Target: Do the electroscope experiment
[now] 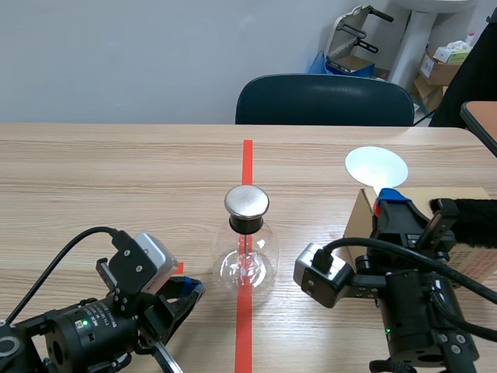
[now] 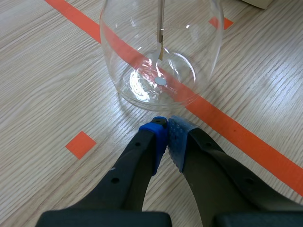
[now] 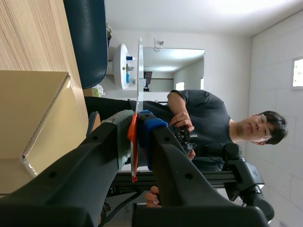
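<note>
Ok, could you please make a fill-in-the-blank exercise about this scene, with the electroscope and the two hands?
1. The electroscope stands on a line of orange-red ____.
2. The left hand, just in front of the electroscope, is ____ and holds nothing.
3. The right hand is shut on the handle of a round ____ disc.
4. The cardboard box lies beside the ____ arm.
Missing words: tape; shut; white; right.
</note>
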